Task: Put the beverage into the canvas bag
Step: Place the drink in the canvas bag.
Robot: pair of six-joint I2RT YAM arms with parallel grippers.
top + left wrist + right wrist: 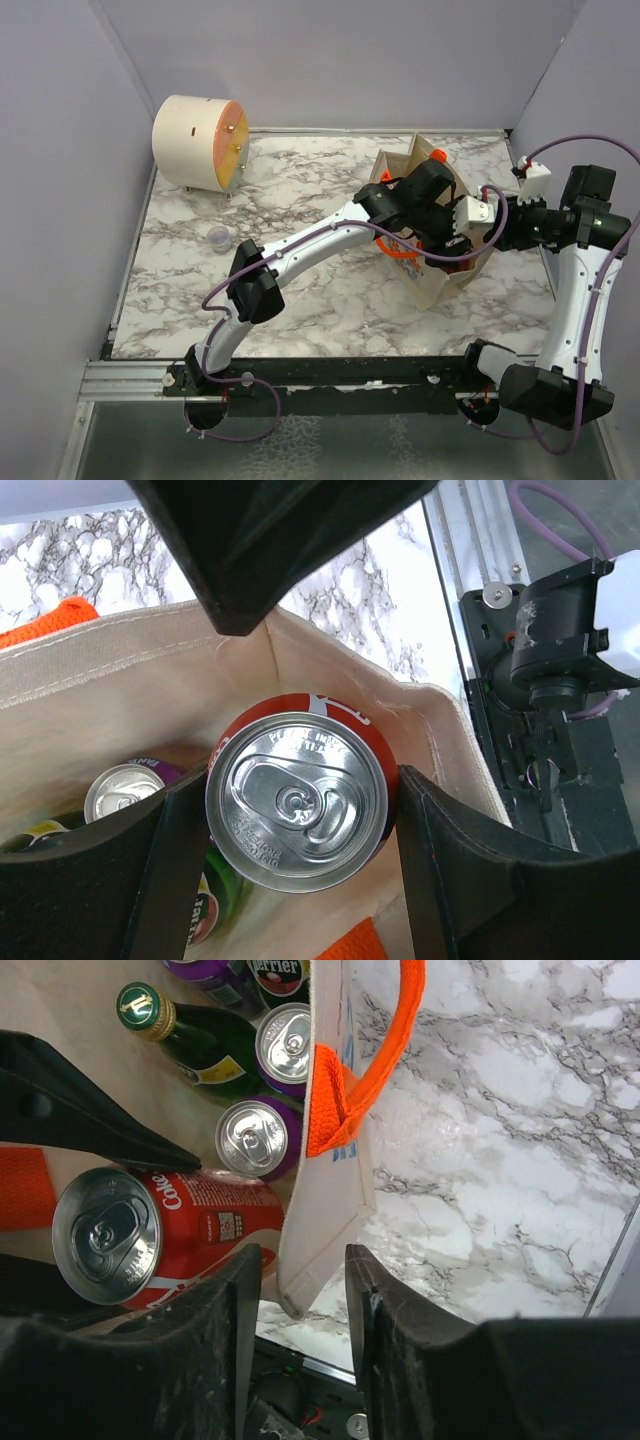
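Coke can (295, 800) stands top-up, held by the left gripper (300, 785) inside the canvas bag (120, 660), right above other cans (125, 790). Right gripper (300, 1260) is narrow around the bag's wall, and I cannot tell if it pinches

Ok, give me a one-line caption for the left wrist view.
Left gripper holds a red can inside the canvas bag, above other cans.

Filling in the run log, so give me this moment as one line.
left end effector: grips red can inside canvas bag | right end effector: straddles its rim, grip unclear | other drinks: in bag
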